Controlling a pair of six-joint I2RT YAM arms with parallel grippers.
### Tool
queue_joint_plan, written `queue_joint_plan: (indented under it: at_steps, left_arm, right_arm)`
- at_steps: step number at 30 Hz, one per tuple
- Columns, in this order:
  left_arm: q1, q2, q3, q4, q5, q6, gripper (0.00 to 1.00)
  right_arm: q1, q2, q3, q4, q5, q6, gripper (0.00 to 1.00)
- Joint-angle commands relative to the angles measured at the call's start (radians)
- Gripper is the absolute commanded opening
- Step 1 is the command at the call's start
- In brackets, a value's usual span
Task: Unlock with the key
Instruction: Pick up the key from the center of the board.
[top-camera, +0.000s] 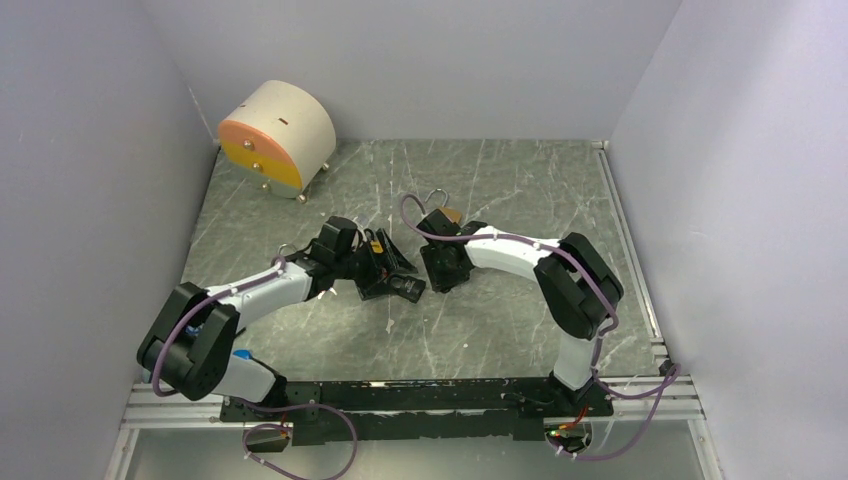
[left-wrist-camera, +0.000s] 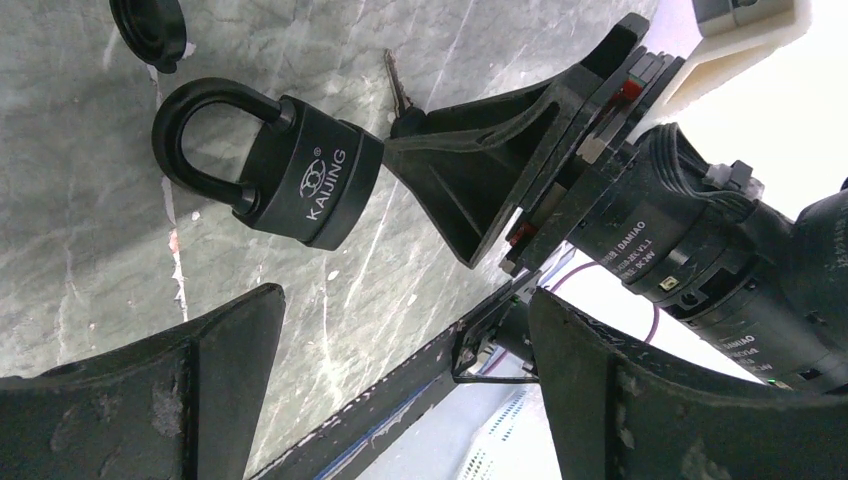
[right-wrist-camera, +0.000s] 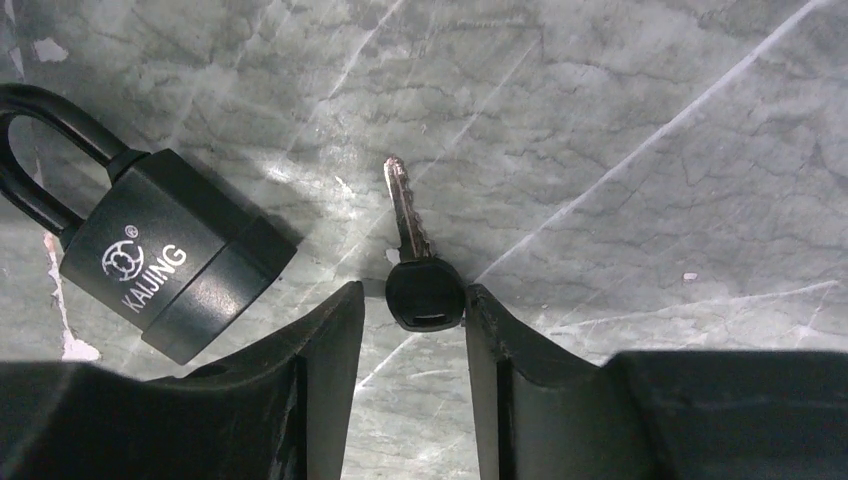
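A black padlock (right-wrist-camera: 165, 265) marked KAIJING lies flat on the grey marbled table, its shackle closed. To its right lies the key (right-wrist-camera: 424, 292), black head towards me and silver blade pointing away. My right gripper (right-wrist-camera: 414, 295) is down at the table, open, with its fingertips on either side of the key's head. The right finger is against the head and a thin gap shows on the left. The left wrist view shows the padlock (left-wrist-camera: 300, 175) above my left gripper (left-wrist-camera: 405, 330), which is wide open and holds nothing. In the top view the left gripper (top-camera: 388, 265) faces the right gripper (top-camera: 440, 272).
A round cream box (top-camera: 277, 137) with an orange and yellow front stands at the back left. A metal shackle (top-camera: 437, 196) shows just behind the right wrist. A black round object (left-wrist-camera: 150, 30) lies beyond the padlock. Grey walls enclose the table on three sides.
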Motion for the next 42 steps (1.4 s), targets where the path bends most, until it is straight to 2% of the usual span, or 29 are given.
queue_joint_plan:
  at_steps: [1,5,8,17,25,29,35,42]
  left_arm:
    - [0.006,0.012,0.015,0.034,0.028,-0.011,0.95]
    - [0.005,0.019,0.020,0.033,0.029,-0.015,0.95]
    - [0.005,0.022,0.029,0.025,0.029,-0.022,0.95]
    - [0.004,0.074,0.066,0.071,0.063,-0.071,0.95]
    - [0.005,0.149,0.114,0.102,0.105,-0.070,0.95]
    - [0.005,0.178,0.132,0.116,0.138,-0.061,0.83]
    - [0.003,0.237,0.159,0.139,0.197,-0.079,0.54]
    - [0.000,0.259,0.167,0.127,0.226,-0.079,0.32]
  right_arm:
    - [0.000,0.066,-0.001,0.036,0.007,-0.026,0.43]
    - [0.000,0.071,0.004,0.036,0.015,-0.035,0.28]
    - [0.002,0.038,-0.013,0.049,0.026,-0.034,0.23]
    - [0.001,-0.204,-0.163,0.179,-0.066,-0.009,0.23]
    - [0.001,-0.354,-0.245,0.216,-0.181,0.024,0.23]
    - [0.002,-0.391,-0.250,0.230,-0.242,0.024,0.24]
    - [0.001,-0.400,-0.228,0.245,-0.291,0.035,0.24]
    - [0.000,-0.386,-0.212,0.266,-0.312,0.066,0.24]
